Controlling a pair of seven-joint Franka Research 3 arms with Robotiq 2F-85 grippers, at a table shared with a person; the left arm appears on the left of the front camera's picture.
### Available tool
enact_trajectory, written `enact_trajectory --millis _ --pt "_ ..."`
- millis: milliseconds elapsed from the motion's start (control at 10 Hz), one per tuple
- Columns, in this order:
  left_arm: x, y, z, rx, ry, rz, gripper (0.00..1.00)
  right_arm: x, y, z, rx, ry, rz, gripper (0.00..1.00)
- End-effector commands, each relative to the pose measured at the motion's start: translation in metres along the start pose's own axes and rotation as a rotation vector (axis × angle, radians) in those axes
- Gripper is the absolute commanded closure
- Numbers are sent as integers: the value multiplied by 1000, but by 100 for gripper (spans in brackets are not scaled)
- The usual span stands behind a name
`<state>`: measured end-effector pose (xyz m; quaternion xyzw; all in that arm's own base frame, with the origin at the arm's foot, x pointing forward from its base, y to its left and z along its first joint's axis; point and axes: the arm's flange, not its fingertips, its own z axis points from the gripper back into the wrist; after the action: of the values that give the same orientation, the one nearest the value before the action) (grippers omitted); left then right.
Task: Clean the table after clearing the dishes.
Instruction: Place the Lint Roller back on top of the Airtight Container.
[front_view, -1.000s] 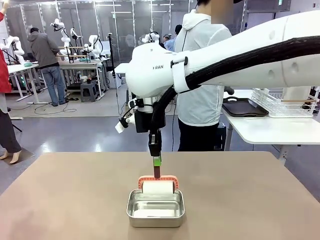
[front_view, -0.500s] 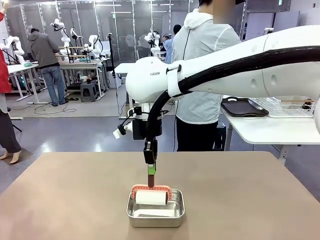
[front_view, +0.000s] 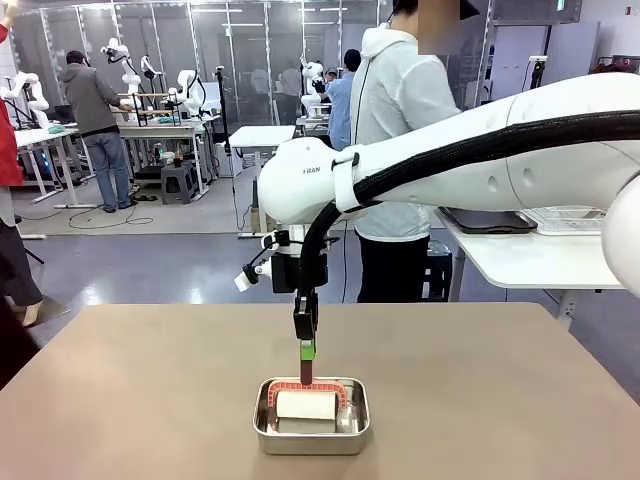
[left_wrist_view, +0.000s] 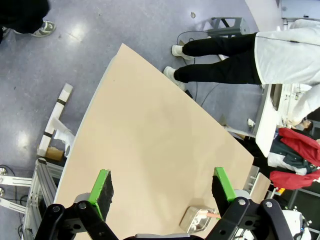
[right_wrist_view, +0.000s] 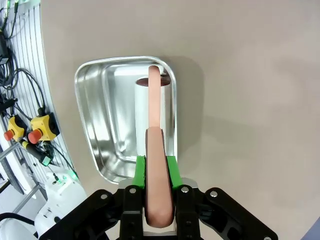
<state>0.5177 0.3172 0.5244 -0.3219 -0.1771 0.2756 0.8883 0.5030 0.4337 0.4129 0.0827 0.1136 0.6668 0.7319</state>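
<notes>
Right tool (front_view: 306, 365) clamped on the salmon handle of a lint roller (front_view: 306, 403), which has dropped lower, white roll now inside the steel pan (front_view: 310, 436) directly below. Counter (front_view: 500, 400) looks bare around it; wiping seems finished. Left tool (left_wrist_view: 162, 187) spread wide, holding nothing.

A robotics lab is indicated: white robot arms (front_view: 125, 62) on workbenches (front_view: 160, 128) are seen at ten o'clock.
</notes>
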Motion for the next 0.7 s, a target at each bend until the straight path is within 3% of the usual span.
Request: enact_trajectory --millis 0,300,400,600 --pt "-6 1 2 1 -11 -9 0 -10 -6 -13 -1 -38 16 79" --pt "-6 1 2 1 -11 -9 0 -9 -4 -11 -6 -11 28 79" --pt "-6 1 2 1 -11 -9 0 -9 -3 -10 3 -4 28 74" --pt "-6 1 2 1 -11 -9 0 -10 0 -5 0 -22 23 52"
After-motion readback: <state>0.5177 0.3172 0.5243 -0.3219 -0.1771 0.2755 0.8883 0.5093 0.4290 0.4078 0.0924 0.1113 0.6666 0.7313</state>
